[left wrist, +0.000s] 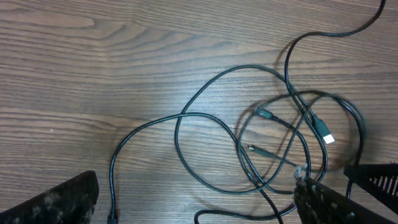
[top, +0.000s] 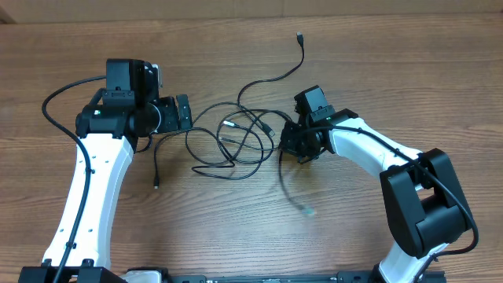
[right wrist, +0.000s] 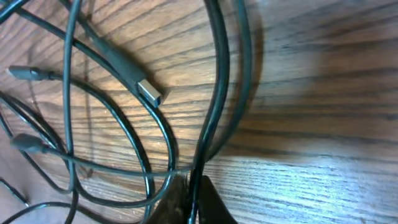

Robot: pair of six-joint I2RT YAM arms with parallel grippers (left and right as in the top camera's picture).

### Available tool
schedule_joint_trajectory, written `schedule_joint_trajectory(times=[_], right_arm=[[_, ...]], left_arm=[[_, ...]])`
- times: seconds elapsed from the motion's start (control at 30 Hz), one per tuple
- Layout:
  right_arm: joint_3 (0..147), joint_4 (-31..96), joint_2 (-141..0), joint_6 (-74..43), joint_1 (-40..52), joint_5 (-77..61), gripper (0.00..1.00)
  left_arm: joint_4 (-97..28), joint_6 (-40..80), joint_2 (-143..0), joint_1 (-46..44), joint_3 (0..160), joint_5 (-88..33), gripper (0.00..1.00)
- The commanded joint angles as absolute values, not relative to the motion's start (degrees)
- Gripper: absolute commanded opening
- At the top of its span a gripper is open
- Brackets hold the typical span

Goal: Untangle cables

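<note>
The cables [top: 236, 140] are thin black cords in loose, overlapping loops at the table's middle. One strand runs up to a plug [top: 299, 36] at the back. Other ends lie at the front right [top: 308, 211] and front left [top: 156, 185]. My left gripper [top: 184, 114] is open at the tangle's left edge; in the left wrist view its fingers [left wrist: 196, 186] hang well above the table, gripping nothing. My right gripper [top: 285, 141] is at the tangle's right edge. In the right wrist view its fingers [right wrist: 193, 199] are shut on one black strand [right wrist: 214, 106].
The wooden table [top: 94, 47] carries only the cables and both arms. A silver-tipped plug [right wrist: 152, 92] lies just ahead of the right fingers. The right arm's base [top: 424, 204] stands at the front right, the left arm's link [top: 90, 181] at the front left.
</note>
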State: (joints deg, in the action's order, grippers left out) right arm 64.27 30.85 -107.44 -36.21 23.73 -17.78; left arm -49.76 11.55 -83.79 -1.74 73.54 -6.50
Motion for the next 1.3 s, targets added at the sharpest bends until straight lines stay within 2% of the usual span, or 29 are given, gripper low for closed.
schedule_joint_trajectory(times=[0.0, 0.33, 0.43, 0.67, 0.77, 0.87, 1.17, 1.27], right_arm=[[64.0, 30.7, -107.5, -36.1, 24.1, -18.1, 0.04], [64.6, 33.1, -107.4, -35.0, 24.0, -18.1, 0.04], [69.1, 38.2, -106.8, -31.2, 23.4, -18.0, 0.04], [91.5, 58.7, -104.7, -25.0, 23.2, -8.8, 0.04], [107.9, 69.7, -104.4, -23.5, 23.2, -3.5, 0.04], [120.7, 75.4, -104.4, -23.5, 23.2, 0.6, 0.04], [155.3, 80.1, -104.4, -23.5, 19.9, 1.9, 0.04], [160.9, 80.2, -104.2, -23.5, 17.7, 1.9, 0.04]], left_arm=[[-49.7, 10.3, -83.2, -1.5, 74.0, -7.1, 1.0], [-49.7, 10.3, -83.2, -1.5, 74.0, -7.1, 1.0], [-49.7, 10.3, -83.2, -1.5, 74.0, -7.1, 1.0], [-49.7, 10.3, -83.2, -1.5, 74.0, -7.1, 1.0], [-49.7, 10.3, -83.2, -1.5, 74.0, -7.1, 1.0], [-49.7, 10.3, -83.2, -1.5, 74.0, -7.1, 0.99], [-49.7, 10.3, -83.2, -1.5, 74.0, -7.1, 1.0], [-49.7, 10.3, -83.2, -1.5, 74.0, -7.1, 1.0]])
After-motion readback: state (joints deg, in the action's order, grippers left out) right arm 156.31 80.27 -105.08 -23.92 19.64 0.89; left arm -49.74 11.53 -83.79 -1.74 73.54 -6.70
